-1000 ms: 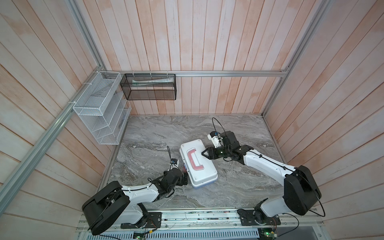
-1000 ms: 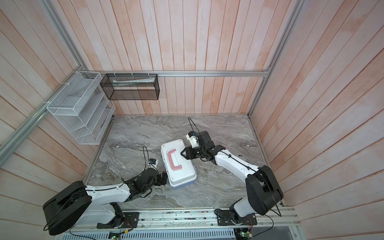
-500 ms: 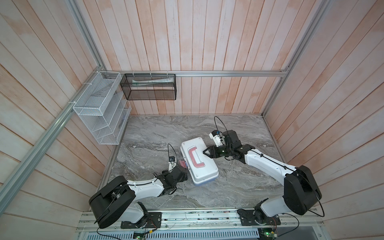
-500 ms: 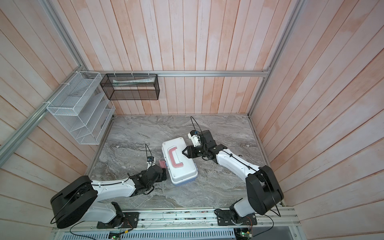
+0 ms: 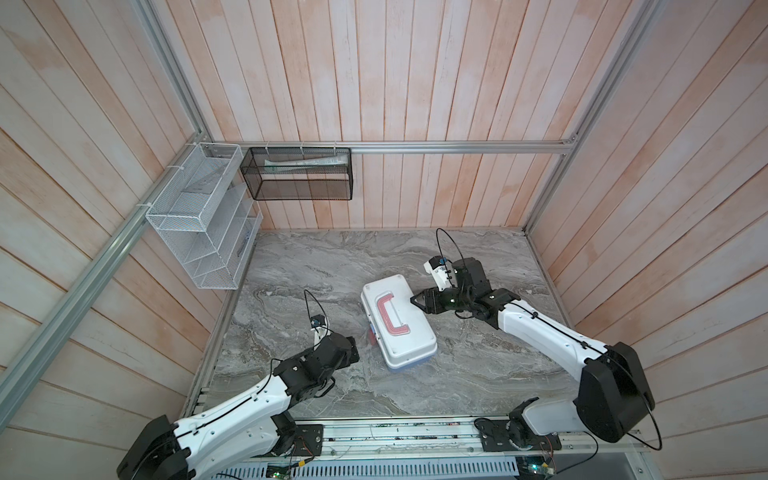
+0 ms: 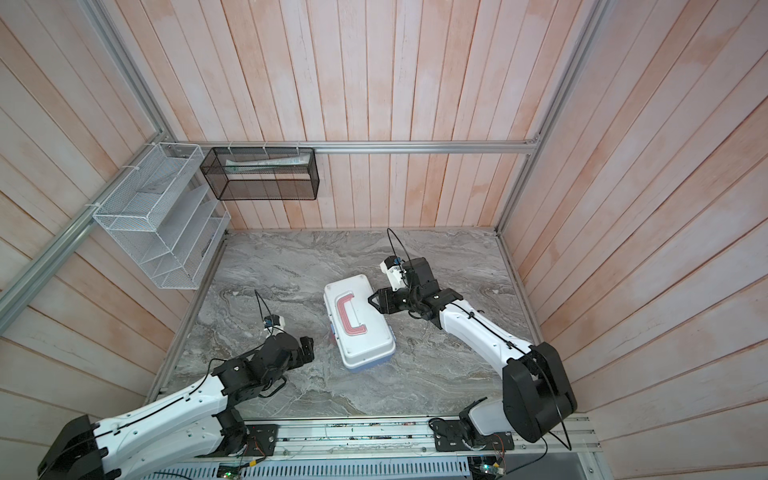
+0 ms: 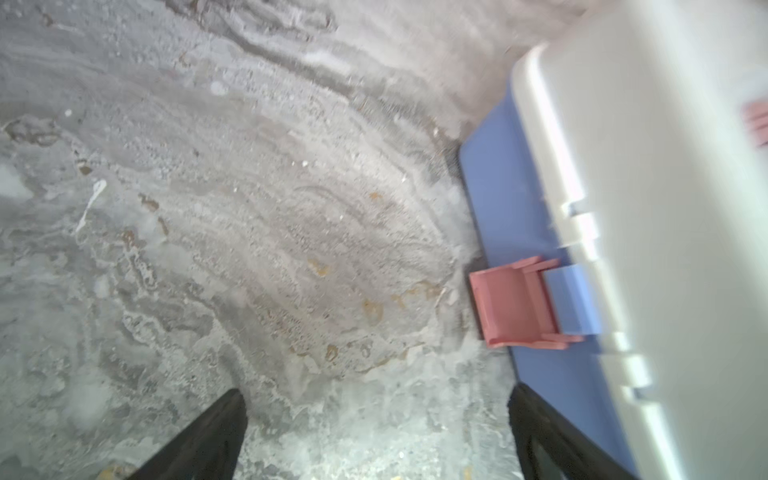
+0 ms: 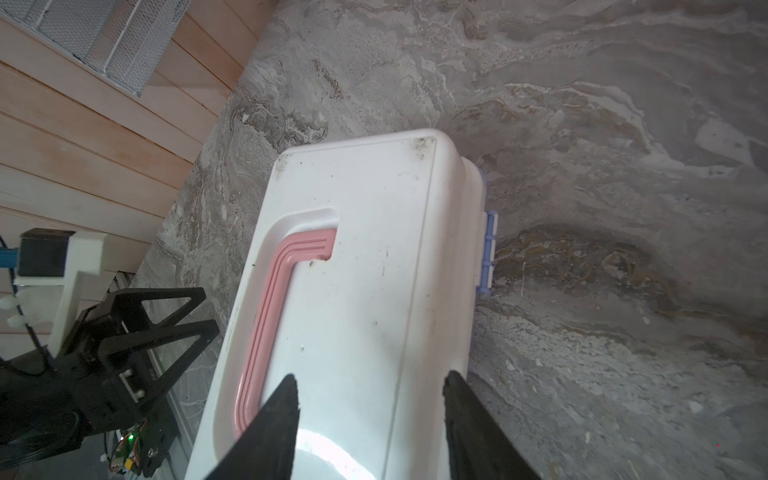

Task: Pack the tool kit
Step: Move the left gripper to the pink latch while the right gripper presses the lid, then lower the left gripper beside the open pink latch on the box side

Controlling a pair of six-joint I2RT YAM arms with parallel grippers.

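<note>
The case (image 5: 398, 326) lies near the centre of the bench (image 5: 311, 266) with its white lid (image 8: 374, 249) on top. The left gripper (image 5: 352, 352) sits at the case's 8 o'clock, near it but not touching, jaws wide apart and holding nothing. The right gripper (image 5: 416, 300) sits at the case's 2 o'clock, jaws parted above the lid edge, clamping nothing.

The tool kit (image 5: 399, 328) shows a white lid (image 6: 370, 340), pink handle (image 8: 266, 324), blue base (image 7: 498, 187) and pink latch (image 7: 511, 305). The tabletop (image 5: 311, 270) is grey with marble veining. One mesh basket (image 5: 199, 224) is white, the other basket (image 5: 297, 178) black.
</note>
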